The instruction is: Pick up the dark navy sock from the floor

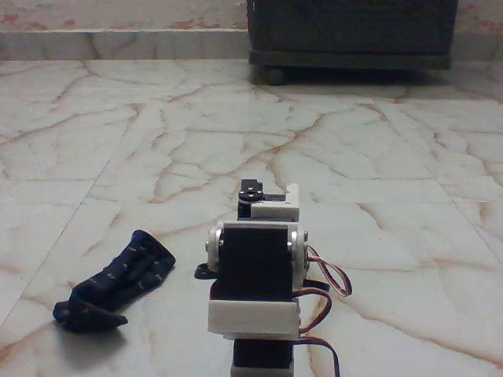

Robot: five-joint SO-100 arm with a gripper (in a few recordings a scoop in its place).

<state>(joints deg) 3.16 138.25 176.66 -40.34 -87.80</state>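
Sock, dark navy sock [114,284] with tiny reddish flecks, lies flat on floor [157,133] at lower left of fixed view, slanting from upper right down to lower left, toe end nearest camera. Floor glossy cream marble with reddish-brown veins. Arm [255,283] folded low at bottom centre, white brackets and black servos, red and black wires looping on its right. Gripper hard to make out beyond arm body, fingers apart or together cannot tell. Sock just beside arm's left, not touching. Dark cabinet [354,31] with round foot at top right, well apart

Glossy cream marble floor [377,149], veined reddish-brown; dark navy sock [114,284] lying crumpled at lower left, dark cabinet [354,31] standing at back.
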